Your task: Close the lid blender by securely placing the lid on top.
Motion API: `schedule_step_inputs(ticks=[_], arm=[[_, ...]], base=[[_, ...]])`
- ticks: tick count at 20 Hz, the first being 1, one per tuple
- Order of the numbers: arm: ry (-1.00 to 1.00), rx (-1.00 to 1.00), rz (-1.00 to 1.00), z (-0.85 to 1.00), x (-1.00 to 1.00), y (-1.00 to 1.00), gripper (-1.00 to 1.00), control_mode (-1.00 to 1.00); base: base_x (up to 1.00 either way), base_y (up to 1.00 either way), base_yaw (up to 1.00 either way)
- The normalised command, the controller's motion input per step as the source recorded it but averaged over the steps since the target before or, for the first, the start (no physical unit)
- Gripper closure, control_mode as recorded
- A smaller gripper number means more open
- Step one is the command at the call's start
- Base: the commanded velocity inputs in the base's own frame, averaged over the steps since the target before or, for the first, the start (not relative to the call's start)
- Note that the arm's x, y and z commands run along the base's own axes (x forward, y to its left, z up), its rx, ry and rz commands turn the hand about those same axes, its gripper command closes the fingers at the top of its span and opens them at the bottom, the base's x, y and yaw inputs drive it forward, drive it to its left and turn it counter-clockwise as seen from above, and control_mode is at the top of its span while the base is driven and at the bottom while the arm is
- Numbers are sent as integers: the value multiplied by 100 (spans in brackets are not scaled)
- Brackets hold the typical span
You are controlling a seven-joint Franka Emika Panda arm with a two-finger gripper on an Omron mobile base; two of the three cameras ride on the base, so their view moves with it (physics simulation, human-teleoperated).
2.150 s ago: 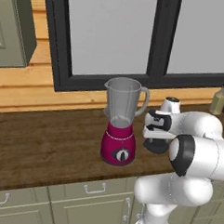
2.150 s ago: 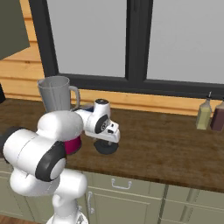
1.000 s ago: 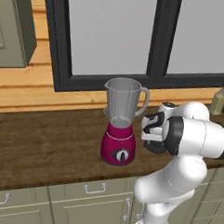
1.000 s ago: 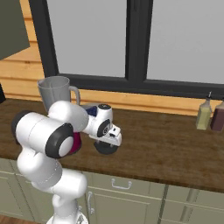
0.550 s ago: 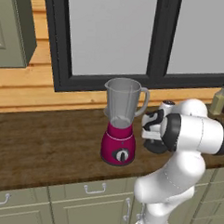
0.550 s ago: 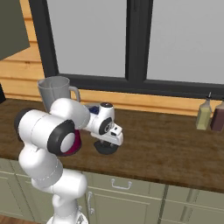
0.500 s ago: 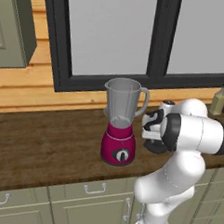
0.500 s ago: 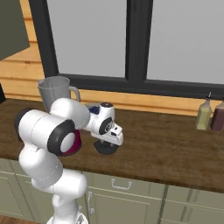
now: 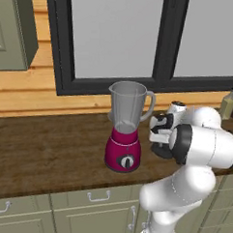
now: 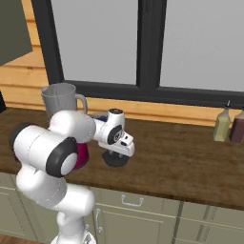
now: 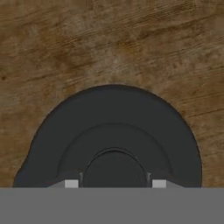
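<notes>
The lid, a round black disc with a raised centre, is starting to lift off the wooden counter just right of the blender. The blender has a magenta base, a dark dial and a grey jar with an uncovered mouth. My gripper points straight down onto the lid, with one fingertip on each side of the raised centre. Both fingertips press against the centre, so it is closed on the lid. In the right base view the white hand covers only part of the lid.
Two bottles stand at the back right of the counter, near the window sill. Cabinet drawers with handles run below the counter's front edge. An olive wall cabinet hangs at the upper left.
The arm's elbow has swung up and farther from the cameras. The hand has stayed over the lid and sunk slightly onto it. The blender has not moved, but the lid has just begun to lift.
</notes>
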Motion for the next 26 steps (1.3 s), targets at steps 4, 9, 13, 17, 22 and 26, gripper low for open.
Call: schedule_step_inputs(ticks=[4, 9, 13, 17, 22, 26], arm=[[-2, -1, 0, 95, -41, 3, 100, -100], [-12, -5, 0, 100, -57, 0, 100, -100], [-5, -9, 0, 100, -44, 27, 100, -100], [0, -1, 1, 100, -22, 39, 100, -100], [-2, -4, 0, 100, -22, 36, 100, -100], [-5, 0, 0, 100, -35, 27, 100, -100]], base=[[0, 0, 0], [0, 0, 0], [0, 0, 0], [0, 0, 0], [0, 0, 0], [0, 0, 0]])
